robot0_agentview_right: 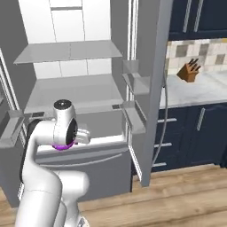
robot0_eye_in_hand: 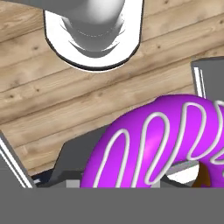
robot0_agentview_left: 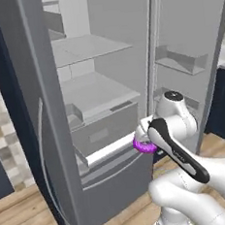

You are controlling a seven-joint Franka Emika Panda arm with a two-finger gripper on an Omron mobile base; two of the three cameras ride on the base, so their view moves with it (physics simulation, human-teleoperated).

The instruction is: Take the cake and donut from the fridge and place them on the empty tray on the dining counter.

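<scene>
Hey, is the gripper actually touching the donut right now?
Touching. In the hand view the donut sits right at the gripper, and in the left base view it hangs off the gripper in midair, clear of the fridge.

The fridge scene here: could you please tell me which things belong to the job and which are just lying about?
Part of the job:
- donut, purple-iced, held at the gripper
- fridge, doors open, shelves bare where visible

Just lying about:
- knife block on the side counter
- dark navy cabinets
- wooden floor
</scene>
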